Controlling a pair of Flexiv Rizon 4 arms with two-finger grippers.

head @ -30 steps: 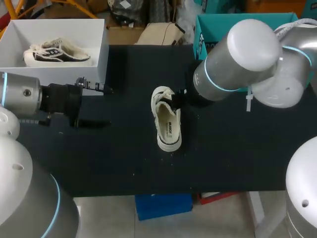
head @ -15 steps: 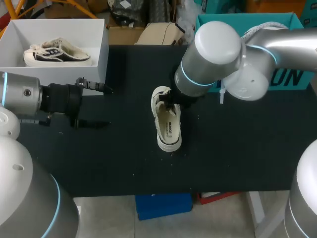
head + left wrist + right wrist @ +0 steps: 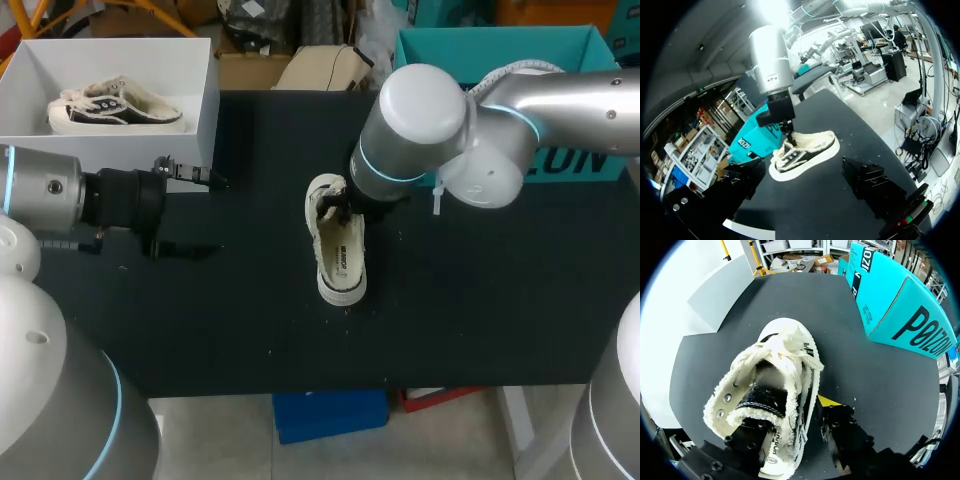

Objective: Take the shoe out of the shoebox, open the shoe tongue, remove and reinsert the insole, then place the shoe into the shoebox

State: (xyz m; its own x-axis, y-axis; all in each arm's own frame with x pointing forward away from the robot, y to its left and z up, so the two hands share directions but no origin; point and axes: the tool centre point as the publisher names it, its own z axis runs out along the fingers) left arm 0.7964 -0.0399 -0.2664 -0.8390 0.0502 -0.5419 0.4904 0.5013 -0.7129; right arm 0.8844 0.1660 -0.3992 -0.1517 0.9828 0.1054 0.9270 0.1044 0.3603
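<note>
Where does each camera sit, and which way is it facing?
Head: above and behind, looking down on the table; both arms show.
Left wrist: on the left arm, looking across at the shoe and right gripper; own open fingers show.
Right wrist: looking down into the shoe; the right gripper astride its side.
All share the shoe.

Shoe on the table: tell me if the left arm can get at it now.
Probably yes. Bare table lies between the left claw and the shoe, leaving its side free. The right claw sits at the laces, so the top there looks blocked.
</note>
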